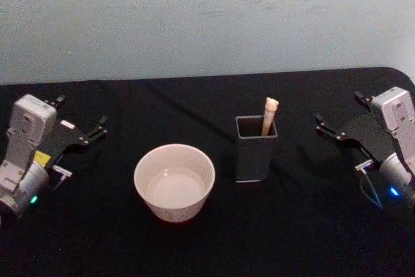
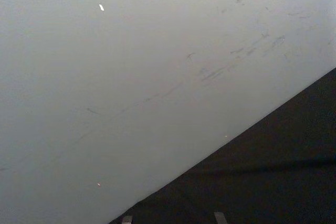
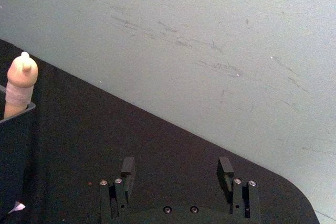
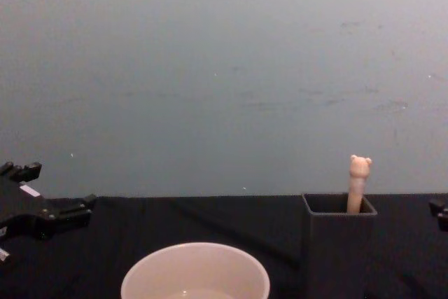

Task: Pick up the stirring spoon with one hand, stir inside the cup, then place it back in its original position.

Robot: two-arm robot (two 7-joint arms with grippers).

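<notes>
Black all over, the worktop (image 1: pixel 194 251) ran back to a pale grey wall (image 1: pixel 207 17).

Far to the left of the cup (image 1: pixel 172 211), the left pincer (image 1: pixel 81 113) hung well above the worktop. Its two thin black fingers were spread wide apart and held nothing. In the chest view the left pincer (image 4: pixel 52 190) showed at the left edge, a bit higher than the cup (image 4: pixel 194 274).

The cup was round, wide and cream-white. It stood upright near the front of the worktop.

Just to the right of the cup stood the holder (image 1: pixel 255 157). It was dark grey, square and tall, and thinner than the cup. A small gap lay between the two, so they did not touch.

The stirring spoon (image 1: pixel 269 113) stood inside the holder, to the right of the cup. It leaned on the back right corner. Its beige handle and little bear head stuck up over the rim. The bowl end was hidden down inside. The chest view showed the bear head (image 4: pixel 360 166) high above the holder (image 4: pixel 339 257).

Far to the right of the cup, past the holder, hung the right pincer (image 1: pixel 340 109). Its fingers were wide apart too, with nothing in them. Its own camera showed the right pincer (image 3: pixel 176 169) over bare worktop, with the stirring spoon (image 3: pixel 20 80) and holder (image 3: pixel 16 145) off to one side.
</notes>
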